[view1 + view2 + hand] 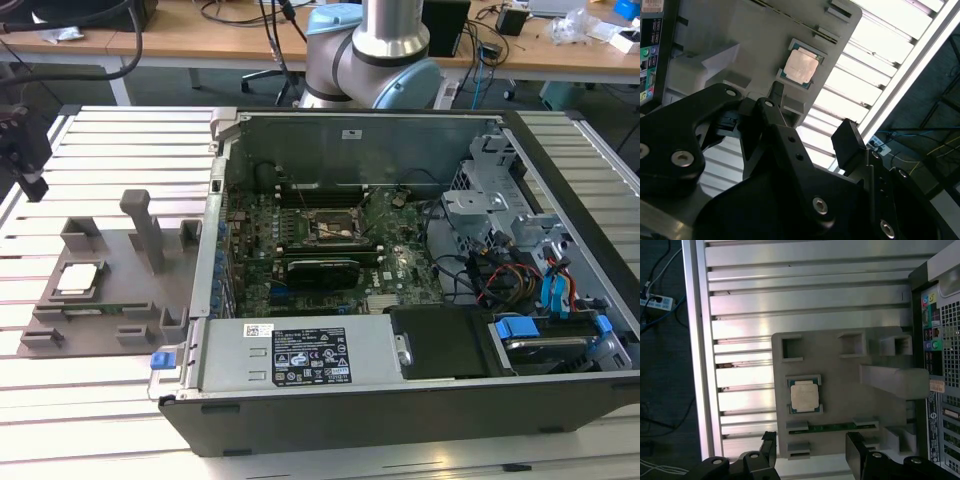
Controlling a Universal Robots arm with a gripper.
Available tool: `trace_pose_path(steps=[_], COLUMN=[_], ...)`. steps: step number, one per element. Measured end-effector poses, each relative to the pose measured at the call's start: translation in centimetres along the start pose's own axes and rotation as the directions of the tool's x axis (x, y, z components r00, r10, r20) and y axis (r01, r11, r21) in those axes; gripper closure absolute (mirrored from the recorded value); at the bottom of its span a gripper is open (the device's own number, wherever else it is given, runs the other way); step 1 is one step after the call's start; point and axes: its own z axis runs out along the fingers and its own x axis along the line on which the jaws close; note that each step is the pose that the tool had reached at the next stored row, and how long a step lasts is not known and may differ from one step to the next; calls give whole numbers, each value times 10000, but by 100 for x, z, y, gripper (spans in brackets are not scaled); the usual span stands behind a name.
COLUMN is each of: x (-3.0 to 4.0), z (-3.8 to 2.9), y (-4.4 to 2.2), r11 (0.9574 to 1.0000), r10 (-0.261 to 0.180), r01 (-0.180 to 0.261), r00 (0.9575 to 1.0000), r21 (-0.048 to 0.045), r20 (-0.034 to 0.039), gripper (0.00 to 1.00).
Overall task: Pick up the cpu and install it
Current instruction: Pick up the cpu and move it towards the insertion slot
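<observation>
Open gripper (pixel 812 440) close to the lens, hanging near the grey fixture plate (pixel 840 385), its black body cut off at the picture's edge.

Its two fingers stand wide apart and grasp nothing. The open computer case (pixel 400 380) stands just beside the plate on the slatted metal table (pixel 790 290), and its far wall hides the lower part of the arm (pixel 370 50). An upright post (pixel 145 225) rises from the plate between the case and the cpu (pixel 805 395). The cpu lies flat in a square recess of the plate, silver top up, clear of the fingers.
</observation>
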Motion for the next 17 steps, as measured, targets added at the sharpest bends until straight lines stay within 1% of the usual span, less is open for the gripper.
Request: trace_pose_path(steps=[17], x=[2], z=[68], y=[2], r11=[10000], r10=[0], r01=[0], r00=[10000], r21=[0], r20=[1], gripper=[34])
